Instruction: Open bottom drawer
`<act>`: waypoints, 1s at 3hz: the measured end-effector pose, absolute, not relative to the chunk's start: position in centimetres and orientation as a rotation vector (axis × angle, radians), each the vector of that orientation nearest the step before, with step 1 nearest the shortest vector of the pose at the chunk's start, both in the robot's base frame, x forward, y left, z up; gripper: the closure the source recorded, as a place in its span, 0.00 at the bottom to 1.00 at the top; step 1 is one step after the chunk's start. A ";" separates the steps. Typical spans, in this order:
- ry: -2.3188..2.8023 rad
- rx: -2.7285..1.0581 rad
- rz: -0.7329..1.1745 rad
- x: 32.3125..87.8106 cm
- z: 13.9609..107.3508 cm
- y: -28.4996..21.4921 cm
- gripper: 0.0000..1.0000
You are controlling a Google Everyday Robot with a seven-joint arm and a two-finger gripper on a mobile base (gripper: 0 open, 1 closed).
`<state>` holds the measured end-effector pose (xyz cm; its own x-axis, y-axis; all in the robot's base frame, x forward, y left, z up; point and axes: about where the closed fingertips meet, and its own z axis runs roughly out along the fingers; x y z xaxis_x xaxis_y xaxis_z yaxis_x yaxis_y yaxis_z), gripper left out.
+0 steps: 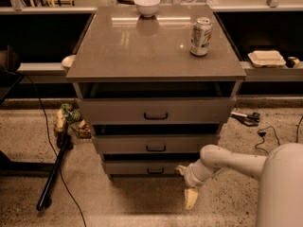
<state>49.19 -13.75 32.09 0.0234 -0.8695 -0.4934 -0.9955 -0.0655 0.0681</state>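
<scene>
**Gripper low at the cabinet, off to the side of the handle**
The bottom drawer [128,167] sits lowest in the stack and looks shut, its small dark handle [155,170] at centre. Just right of the handle, the gripper [185,184] hangs spread wide and holds nothing. Closing from here would likely miss the bar, and any pull would slip off.

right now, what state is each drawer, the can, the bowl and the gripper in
bottom drawer: looks shut, handle not gripped
middle drawer: looks shut
top drawer: looks shut
can: upright on the cabinet top
bowl: upright, at the back edge of the cabinet top
gripper: open, low by the bottom drawer's right end, off its handle
</scene>
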 end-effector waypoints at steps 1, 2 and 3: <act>1.856 -2.045 0.542 51.6 28.9 -13.7 0.00; 1.803 -2.054 0.486 54.0 26.2 -13.6 0.00; 1.786 -2.040 0.429 56.3 24.4 -13.7 0.00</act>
